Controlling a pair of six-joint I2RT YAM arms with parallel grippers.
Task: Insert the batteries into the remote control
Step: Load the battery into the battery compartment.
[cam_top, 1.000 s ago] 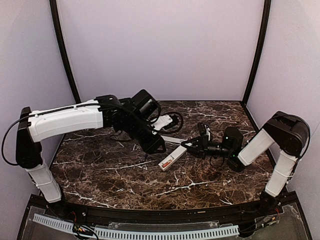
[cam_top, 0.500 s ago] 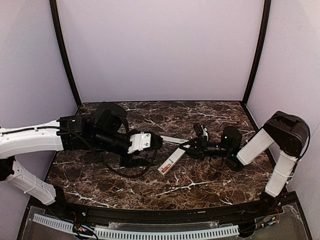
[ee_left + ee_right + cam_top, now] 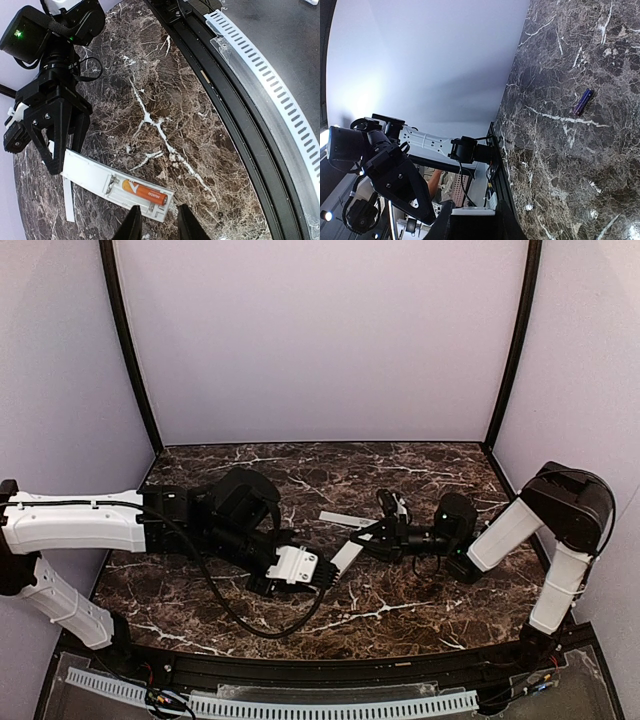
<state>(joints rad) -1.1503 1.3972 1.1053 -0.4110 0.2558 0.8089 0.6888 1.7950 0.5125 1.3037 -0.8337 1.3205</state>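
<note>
From where I stand, the remote control [image 3: 346,555] is held slantwise above the marble table [image 3: 430,600] in the middle of the top view, between the two arms. The right gripper [image 3: 373,536] reaches in from the right of the frame and is clamped on the remote's upper-right end. Its own wrist view shows the white body pinched between the fingers at the bottom edge. The left gripper [image 3: 157,227] comes in from the left, well above the table, with its tips just at the remote's other end. In its wrist view the two fingers [image 3: 133,226] stand a little apart at the bottom of the frame, with nothing gripped between them. Just above them the remote's recess faces up, with the red-orange battery [image 3: 144,192] lying inside it. The dark blue-purple battery [image 3: 582,102] lies loose on the marble in the upper right of the right wrist view, well apart from the remote. A thin white strip [image 3: 345,519] lies flat just beside the remote, toward the back wall.
</note>
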